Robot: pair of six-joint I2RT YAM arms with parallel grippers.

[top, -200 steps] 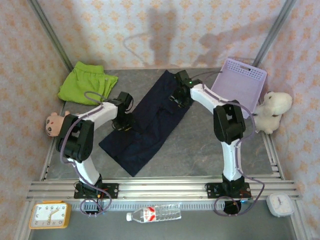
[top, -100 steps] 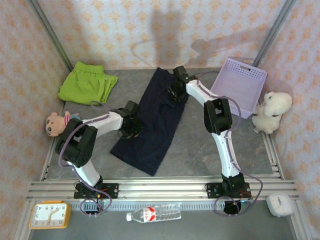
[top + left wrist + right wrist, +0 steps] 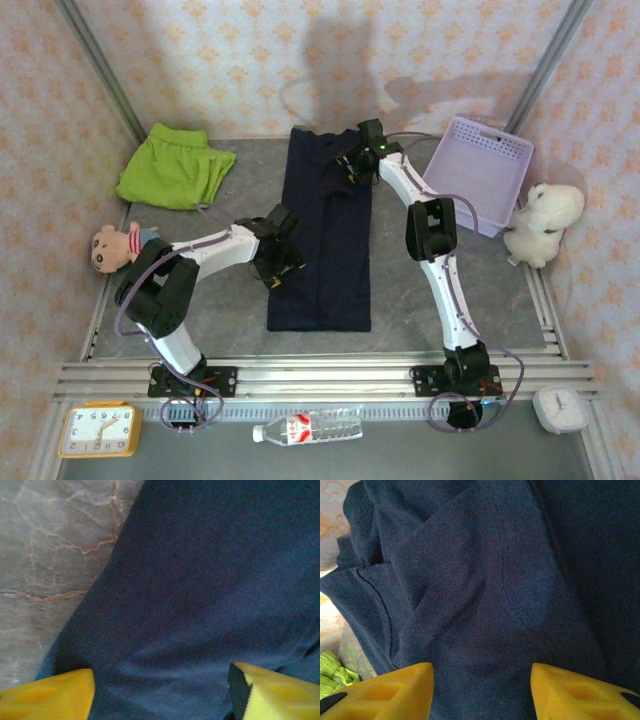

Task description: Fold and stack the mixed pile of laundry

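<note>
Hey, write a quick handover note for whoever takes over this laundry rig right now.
Left gripper: open, over the left edge of the navy garment.
Right gripper: open, over its far end.
Navy garment: laid out as a long straight strip mid-table.
Lime-green garment: bunched at the far left, apart from it.
Left to do: finish folding both, then stack them.

Navy garment (image 3: 335, 270) — matt, finely woven cloth — on smooth marbled table (image 3: 400, 290)
</note>
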